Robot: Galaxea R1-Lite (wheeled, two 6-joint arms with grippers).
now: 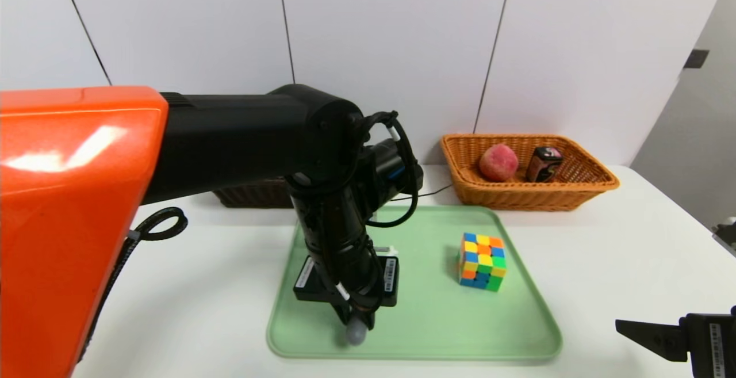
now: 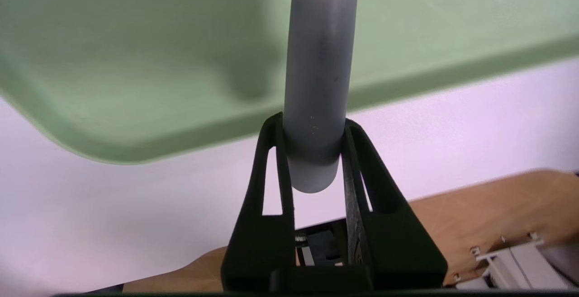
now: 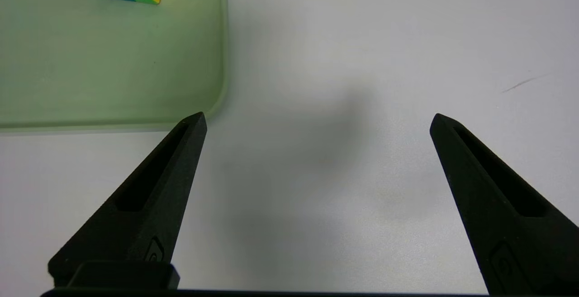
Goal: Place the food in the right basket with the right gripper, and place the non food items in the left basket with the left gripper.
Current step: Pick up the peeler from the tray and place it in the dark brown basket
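The left gripper point(image 2: 312, 152) pointed down over the near edge of the green tray point(image 1: 517, 332), its fingers point(image 2: 267, 170) clenched on the grey handle of the Y peeler point(image 2: 316, 84). The handle's rounded end showed between the fingers, and its white head ran out of the left wrist view at the far end. In the head view part of the white head showed beyond the gripper, and the handle's grey end point(image 1: 356, 332) below the wrist, over the tray's near rim.

The right gripper point(image 3: 316, 120) hung over the bare white table point(image 3: 362, 39) off the tray's near right corner, fingers point(image 3: 149, 188) released and wide apart, nothing between them.

Farther back on the tray, the multicoloured puzzle cube point(image 1: 482, 261) stood alone on its right half.

Beyond the tray, the orange-tan wicker basket point(image 1: 592, 185) sat by the wall, holding the peach point(image 1: 498, 162) and, beside it, the small black box with a pink top point(image 1: 544, 163). The dark brown wicker basket point(image 1: 253, 194) lay mostly hidden behind the left arm.
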